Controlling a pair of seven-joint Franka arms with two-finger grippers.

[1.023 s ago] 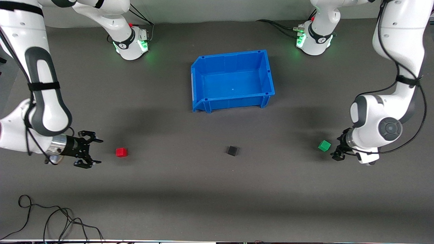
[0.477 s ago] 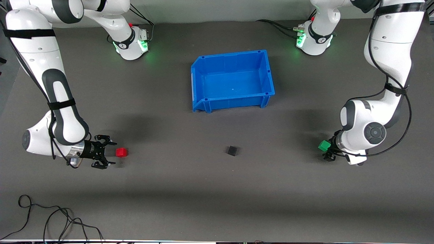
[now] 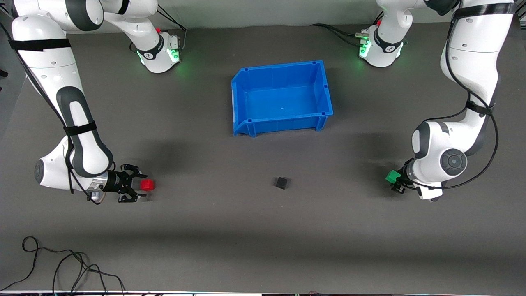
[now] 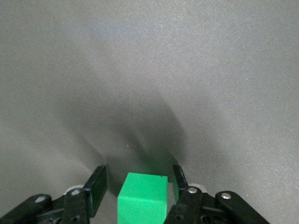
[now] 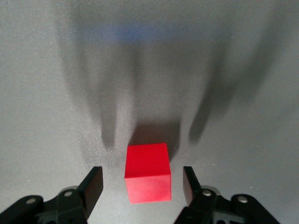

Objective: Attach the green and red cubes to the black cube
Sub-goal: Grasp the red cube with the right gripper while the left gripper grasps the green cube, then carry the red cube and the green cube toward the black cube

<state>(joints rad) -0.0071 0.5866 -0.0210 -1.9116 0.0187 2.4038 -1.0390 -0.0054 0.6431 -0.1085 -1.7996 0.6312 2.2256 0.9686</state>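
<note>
Dark grey counter (image 3: 263, 230), blue bin (image 3: 242, 102) mid-top. My left pincer (image 4: 136, 185) straddles green cube (image 4: 142, 197), fingers apart, one touching. Right pincer (image 5: 142, 184) wide around red cube (image 5: 147, 178). Black cube (image 3: 282, 183) sits between, skewed.

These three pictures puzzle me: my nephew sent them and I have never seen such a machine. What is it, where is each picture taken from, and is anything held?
Two white robot arms work at a dark table. The wide picture looks down from across the table; the other two come from cameras on each wrist. On the table lie a blue bin, a black cube, a red cube and a green cube. The right end effector is open with the red cube between its fingers, not touching. The left end effector is open around the green cube. Nothing is gripped yet.
</note>
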